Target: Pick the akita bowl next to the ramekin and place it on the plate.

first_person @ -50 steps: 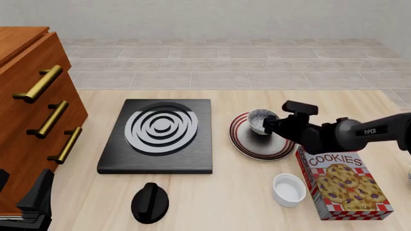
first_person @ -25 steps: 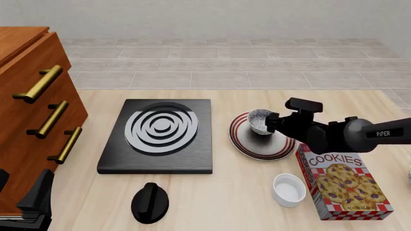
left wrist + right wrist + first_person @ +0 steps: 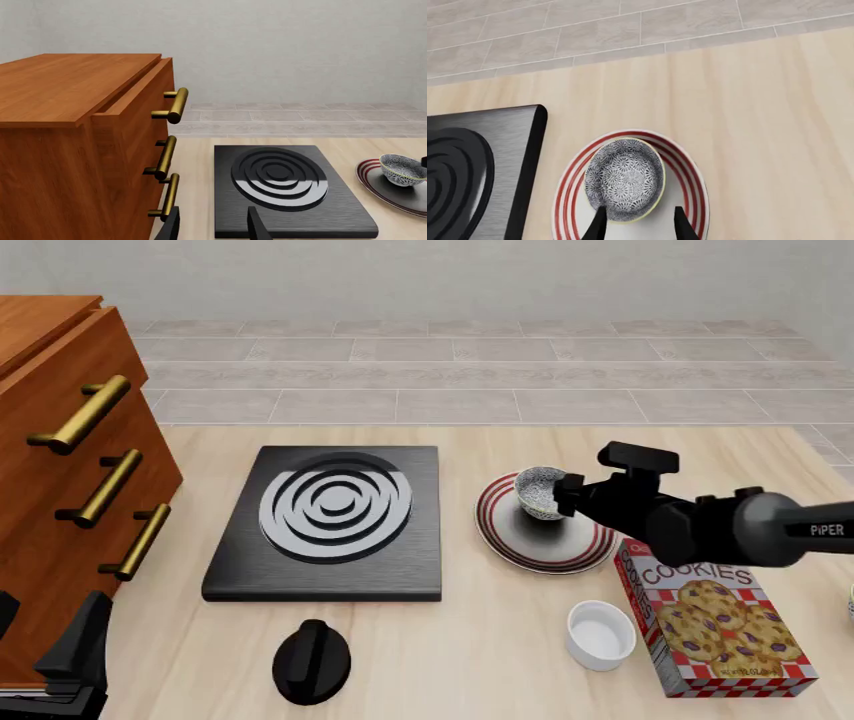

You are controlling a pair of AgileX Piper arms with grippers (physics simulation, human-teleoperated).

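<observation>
The akita bowl (image 3: 538, 490), speckled grey inside with a pale rim, rests on the red-ringed white plate (image 3: 534, 552) toward its far left side. My right gripper (image 3: 566, 496) hovers right beside the bowl's right edge, open. In the right wrist view the bowl (image 3: 625, 179) lies just ahead of the two spread fingertips (image 3: 684, 227), on the plate (image 3: 692, 176). The white ramekin (image 3: 601, 633) stands on the table in front of the plate. My left gripper (image 3: 212, 227) is open and empty at the near left, and from its wrist view the bowl (image 3: 402, 169) shows far off.
A black square stove (image 3: 328, 520) with white rings lies left of the plate. A wooden drawer cabinet (image 3: 67, 470) fills the left side. A cookies box (image 3: 714, 625) lies to the right of the ramekin, under my right arm. A black rounded object (image 3: 311, 660) sits near the front edge.
My right gripper has drawn back slightly to the right, away from the bowl, and its arm has shifted right. The bowl stays on the plate. The left arm has not moved.
</observation>
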